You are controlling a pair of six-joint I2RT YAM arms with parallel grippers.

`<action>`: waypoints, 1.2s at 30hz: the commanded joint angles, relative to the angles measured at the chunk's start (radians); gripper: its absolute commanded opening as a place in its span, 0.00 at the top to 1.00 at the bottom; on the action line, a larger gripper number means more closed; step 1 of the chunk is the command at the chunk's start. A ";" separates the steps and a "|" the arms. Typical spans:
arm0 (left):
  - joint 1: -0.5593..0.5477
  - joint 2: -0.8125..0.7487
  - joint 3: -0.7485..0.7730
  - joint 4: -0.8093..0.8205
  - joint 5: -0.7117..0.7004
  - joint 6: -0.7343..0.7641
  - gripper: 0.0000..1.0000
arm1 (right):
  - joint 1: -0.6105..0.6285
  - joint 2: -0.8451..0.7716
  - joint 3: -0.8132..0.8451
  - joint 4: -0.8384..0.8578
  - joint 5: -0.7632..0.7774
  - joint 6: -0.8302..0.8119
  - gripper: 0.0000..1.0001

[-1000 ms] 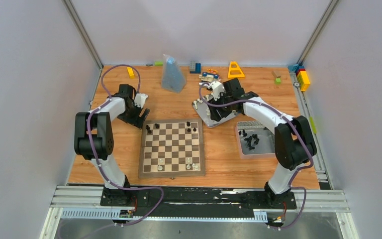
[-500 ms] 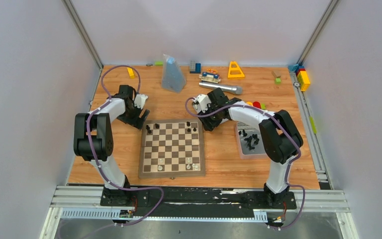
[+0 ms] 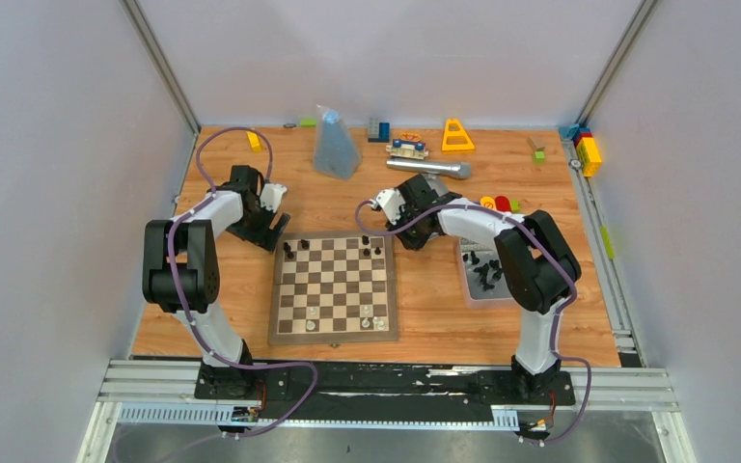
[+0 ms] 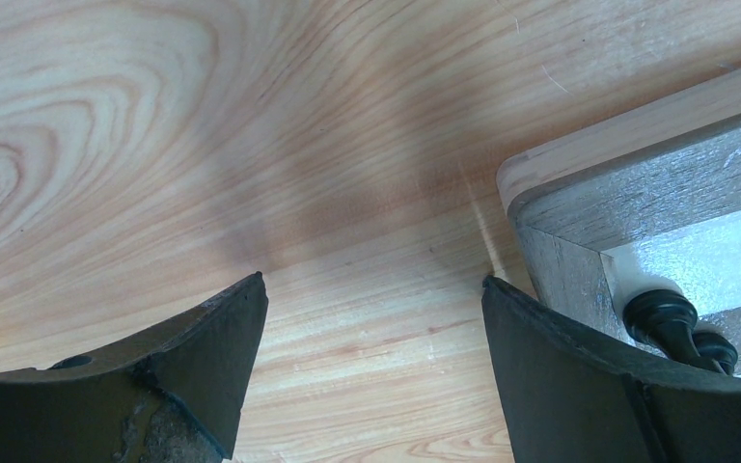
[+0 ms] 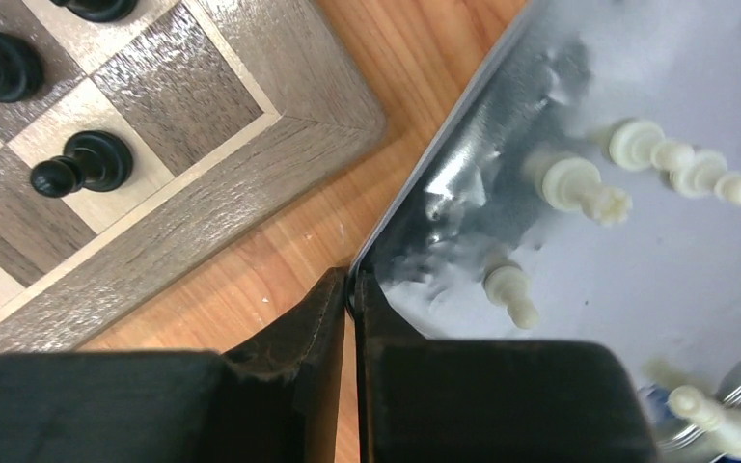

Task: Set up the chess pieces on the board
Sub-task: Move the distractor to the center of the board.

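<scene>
The left gripper (image 3: 268, 228) sits low over the wooden table (image 3: 434, 309) just off the far-left corner of the chessboard (image 3: 333, 335), released and empty. In its wrist view the two dark fingers (image 4: 203, 338) stand wide apart with only bare wood grain between them, and the board's corner (image 4: 617, 183) shows at the right edge with one black chessman (image 4: 671, 323) on its corner square. The chessboard lies flat between the two arms. On its far rows stand a few black pieces, three close together at the left (image 3: 289, 251) and three more towards the right (image 3: 371, 246), while three cream-white pieces (image 3: 367, 322) stand along the near row. The right gripper (image 3: 405, 231) reaches to just past the board's far-right corner. Its wrist view shows the fingertips (image 5: 328, 318) clenched together on the thin rim of a silver tray (image 5: 637, 260), the rim's corner running into the slit between them. Several cream-white chessmen (image 5: 574, 185) stand upright in that tray, and three black pawns (image 5: 82, 164) stand on the board corner beside it. Farther right, partly under the right arm, a grey tray (image 3: 473, 294) holds a heap of black chessmen (image 3: 487, 275).
</scene>
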 commanded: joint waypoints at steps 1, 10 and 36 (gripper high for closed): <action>0.002 -0.036 -0.005 -0.006 0.005 0.014 0.10 | -0.019 0.005 0.026 0.013 0.048 -0.113 0.94; 0.002 -0.021 0.016 -0.026 0.013 0.016 0.11 | -0.066 0.031 0.075 -0.018 0.033 -0.229 0.97; 0.143 -0.068 -0.030 -0.018 0.043 0.012 0.12 | -0.139 -0.023 0.142 -0.031 -0.058 -0.008 0.63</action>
